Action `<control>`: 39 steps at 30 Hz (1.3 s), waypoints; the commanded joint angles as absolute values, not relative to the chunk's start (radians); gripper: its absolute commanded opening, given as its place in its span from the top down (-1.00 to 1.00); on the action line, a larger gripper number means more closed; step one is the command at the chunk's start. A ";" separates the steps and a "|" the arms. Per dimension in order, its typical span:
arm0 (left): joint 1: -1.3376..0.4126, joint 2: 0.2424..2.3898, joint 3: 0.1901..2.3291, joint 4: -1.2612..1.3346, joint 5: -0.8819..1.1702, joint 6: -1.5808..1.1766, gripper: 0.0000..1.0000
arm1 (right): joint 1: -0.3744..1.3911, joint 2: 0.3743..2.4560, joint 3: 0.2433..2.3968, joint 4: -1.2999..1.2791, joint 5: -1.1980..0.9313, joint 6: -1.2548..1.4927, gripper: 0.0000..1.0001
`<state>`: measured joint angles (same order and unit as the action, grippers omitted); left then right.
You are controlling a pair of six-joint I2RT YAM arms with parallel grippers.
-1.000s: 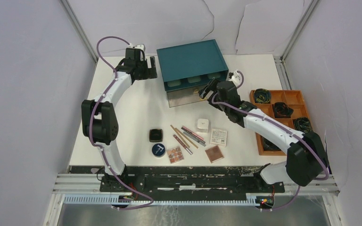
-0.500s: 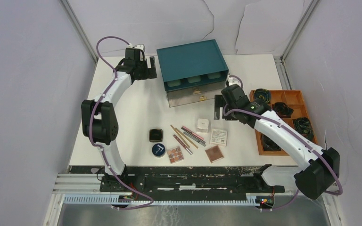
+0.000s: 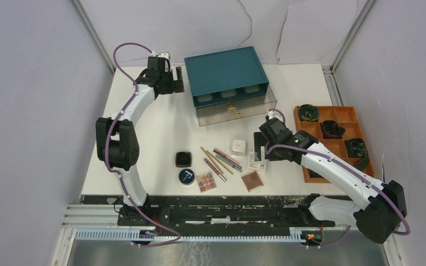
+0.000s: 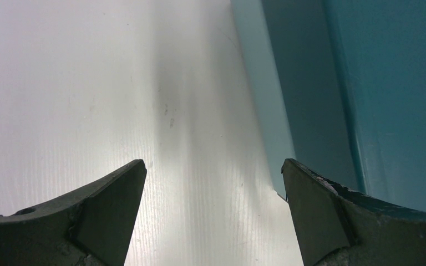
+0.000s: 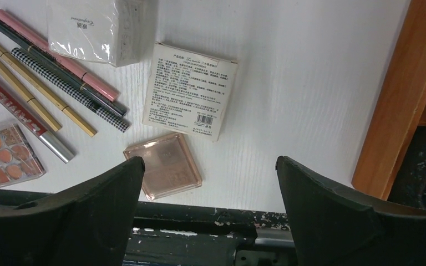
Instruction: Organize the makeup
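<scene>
The makeup lies near the table's front: black square compact [image 3: 183, 159], round dark-blue tin [image 3: 187, 176], eyeshadow palette [image 3: 206, 182], brown square compact [image 3: 252, 180], white cube [image 3: 238, 147], white packet [image 3: 257, 162] and thin pencils [image 3: 221, 160]. My right gripper [image 3: 259, 152] is open and empty, hovering over the packet's right side. In the right wrist view the packet [image 5: 190, 91], brown compact [image 5: 163, 165], cube [image 5: 97, 27], pencils [image 5: 61, 75] and palette [image 5: 5, 153] show ahead of my open gripper [image 5: 209, 166]. My left gripper [image 3: 178, 80] is open and empty by the drawer box's left side [image 4: 288, 105].
The teal drawer box [image 3: 227, 75] stands at the back with its clear lower drawer [image 3: 236, 112] pulled out. An orange tray [image 3: 346, 115] with black coiled items sits at the right, and its rim [image 5: 399, 100] shows in the right wrist view. The table's black front edge [image 5: 199, 221] is close below.
My right arm has drawn back from the drawer front and swung toward the table's front, now over the white packet. The drawer stands pulled out. The left arm has not moved.
</scene>
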<state>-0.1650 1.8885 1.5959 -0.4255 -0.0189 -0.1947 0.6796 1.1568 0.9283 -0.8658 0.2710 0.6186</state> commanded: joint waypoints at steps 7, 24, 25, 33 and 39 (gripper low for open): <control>-0.171 1.901 1.627 -0.429 -0.054 -0.156 -1.00 | 0.712 1.195 0.836 -0.735 0.361 0.849 -1.00; -0.169 1.911 1.647 -0.437 -0.024 -0.177 -0.97 | 0.784 1.553 0.972 -0.720 0.429 0.942 -1.00; -0.169 1.911 1.647 -0.437 -0.027 -0.176 -0.97 | 0.784 1.544 0.957 -0.710 0.424 0.950 -1.00; -0.170 1.914 1.641 -0.438 -0.020 -0.178 -0.97 | 0.777 1.537 0.882 -0.678 0.397 0.970 -1.00; -0.170 1.907 1.623 -0.436 -0.027 -0.177 -0.97 | 0.762 1.523 0.816 -0.645 0.389 0.973 -1.00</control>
<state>-0.1658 1.9263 1.6230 -0.4622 -0.0250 -0.1940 0.7750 1.5524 0.8505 -0.6754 0.3908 0.9615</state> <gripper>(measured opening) 0.989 0.997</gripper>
